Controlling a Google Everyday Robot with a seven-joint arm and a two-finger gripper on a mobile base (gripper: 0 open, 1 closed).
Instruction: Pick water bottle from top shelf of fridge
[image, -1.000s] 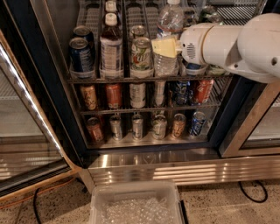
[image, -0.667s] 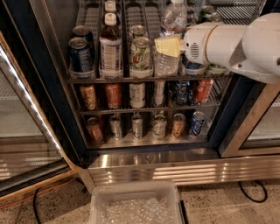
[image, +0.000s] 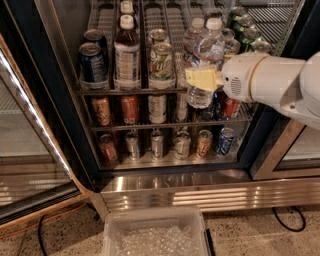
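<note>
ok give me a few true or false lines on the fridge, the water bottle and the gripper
1. The gripper is shut on the water bottle. True.
2. The water bottle's base hangs below the front edge of the top shelf. True.
3. The dark-liquid bottle stands to the right of the water bottle. False: the dark-liquid bottle stands to its left in the view, on the top shelf.
4. The glass door of the fridge is closed. False: the glass door stands open at the left of the view.

Gripper (image: 202, 79) jaws around water bottle (image: 208, 48)
</note>
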